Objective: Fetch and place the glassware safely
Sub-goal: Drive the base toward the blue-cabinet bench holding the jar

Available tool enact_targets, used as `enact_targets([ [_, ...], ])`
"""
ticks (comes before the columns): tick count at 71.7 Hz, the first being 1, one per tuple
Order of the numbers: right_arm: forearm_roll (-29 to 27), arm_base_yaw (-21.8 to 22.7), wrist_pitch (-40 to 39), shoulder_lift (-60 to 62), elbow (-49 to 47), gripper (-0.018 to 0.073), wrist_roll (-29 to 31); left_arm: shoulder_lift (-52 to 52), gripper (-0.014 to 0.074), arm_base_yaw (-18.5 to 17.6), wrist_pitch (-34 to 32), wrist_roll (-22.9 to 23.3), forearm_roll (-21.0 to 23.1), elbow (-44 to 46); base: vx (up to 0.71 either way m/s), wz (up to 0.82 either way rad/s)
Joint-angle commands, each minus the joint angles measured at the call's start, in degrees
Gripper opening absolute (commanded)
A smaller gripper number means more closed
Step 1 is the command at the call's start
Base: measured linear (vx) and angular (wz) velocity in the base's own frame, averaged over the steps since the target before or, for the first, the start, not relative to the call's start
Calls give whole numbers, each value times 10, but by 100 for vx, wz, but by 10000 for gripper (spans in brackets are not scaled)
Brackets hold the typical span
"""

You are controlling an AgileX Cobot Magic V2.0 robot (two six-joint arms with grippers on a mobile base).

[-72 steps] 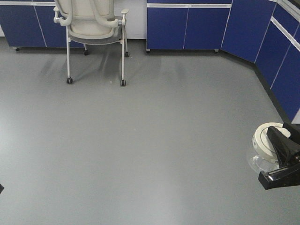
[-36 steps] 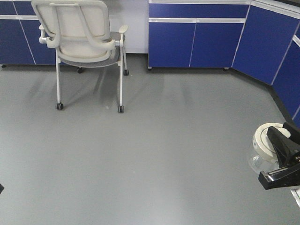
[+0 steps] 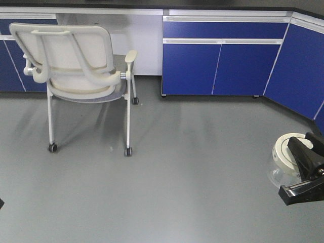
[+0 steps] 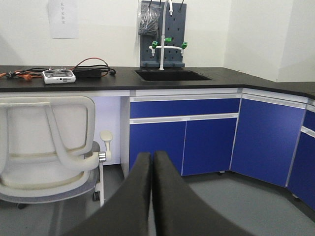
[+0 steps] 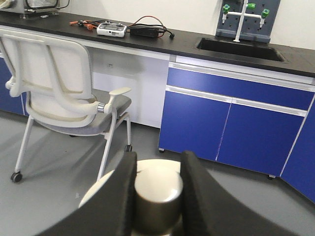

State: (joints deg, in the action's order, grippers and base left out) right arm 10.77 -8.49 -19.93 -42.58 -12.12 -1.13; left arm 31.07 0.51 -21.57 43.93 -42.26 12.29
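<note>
Glass jar (image 3: pixel 283 154): clamped by its knob in my right end effector (image 5: pixel 158 164), right of the chair (image 3: pixel 76 66).
Left end effector (image 4: pixel 151 172): pressed together, empty.
Chair: nearer than before; I'm mid-carry.

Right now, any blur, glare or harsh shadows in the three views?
Front view: sharp, even light, soft shadow under the chair, faint streaky reflections on the floor; the glass of the jar barely shows. Left wrist: the shut left gripper is a dark, featureless mass, the rest crisp. Right wrist: right gripper and knob look slightly soft up close.
</note>
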Motion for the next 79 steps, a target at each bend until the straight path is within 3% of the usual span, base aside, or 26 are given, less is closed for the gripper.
enact_targets([
  [1, 1, 1, -61, 1, -16, -4, 1, 1, -7, -3, -30, 6, 14, 15, 47, 0],
  [33, 1, 1, -61, 1, -16, -4, 1, 1, -7, -3, -30, 6, 14, 15, 37, -21],
  [79, 1, 1, -61, 1, -16, -4, 1, 1, -7, -3, -30, 6, 14, 15, 20, -77],
])
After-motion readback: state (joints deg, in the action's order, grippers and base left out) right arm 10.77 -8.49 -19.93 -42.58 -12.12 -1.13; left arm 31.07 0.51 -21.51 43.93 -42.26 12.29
